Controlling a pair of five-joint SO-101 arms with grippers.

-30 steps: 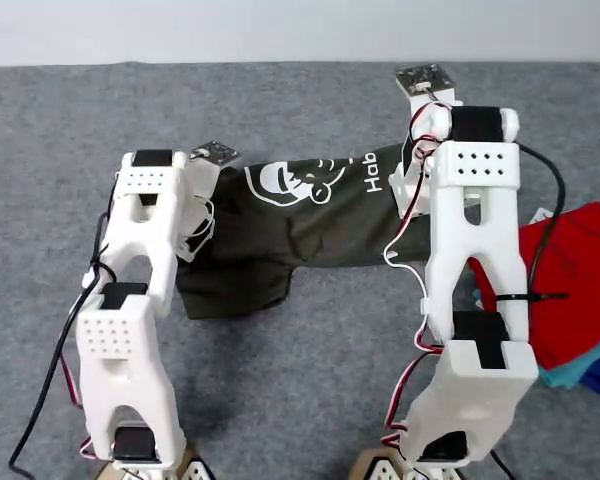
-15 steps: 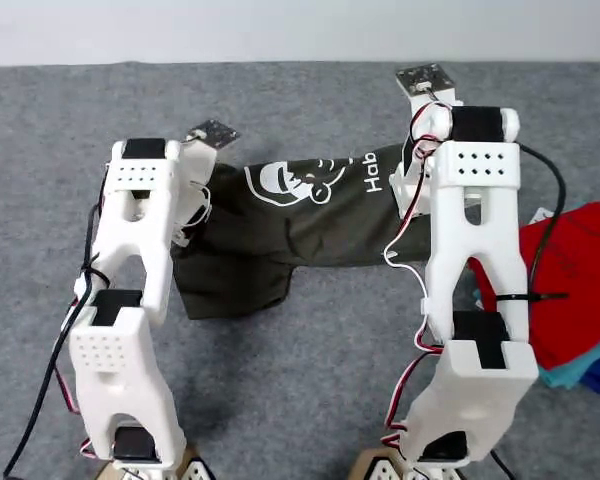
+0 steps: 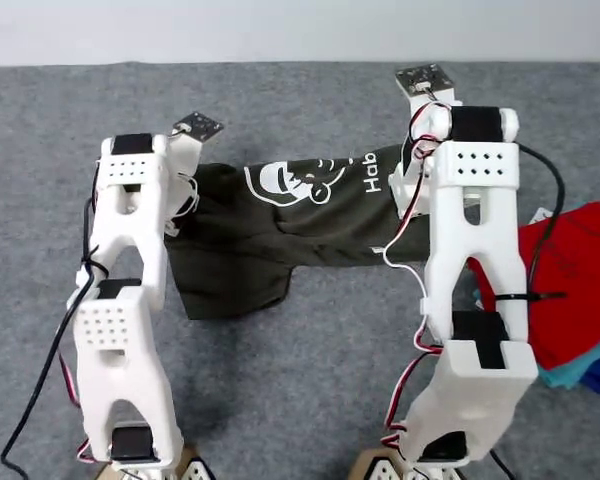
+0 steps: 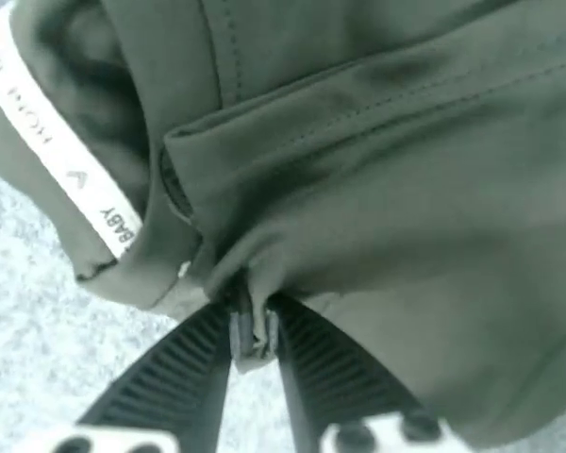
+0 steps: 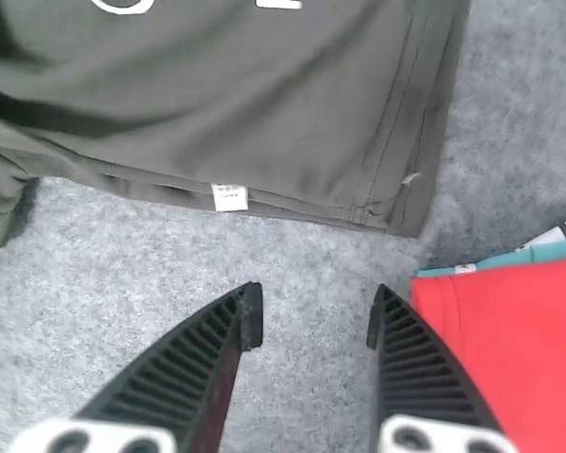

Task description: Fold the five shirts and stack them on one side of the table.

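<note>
While the dark green shirt lies rumpled on the grey surface, the left gripper is clamped on a fold near its neck tape. The right gripper stands parted and empty just beside the shirt's hem. A red-topped folded stack lies near that hem.

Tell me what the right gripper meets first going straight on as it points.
The open right gripper likely meets bare grey felt tabletop first, short of the dark olive fabric shirt; depth is unclear.
</note>
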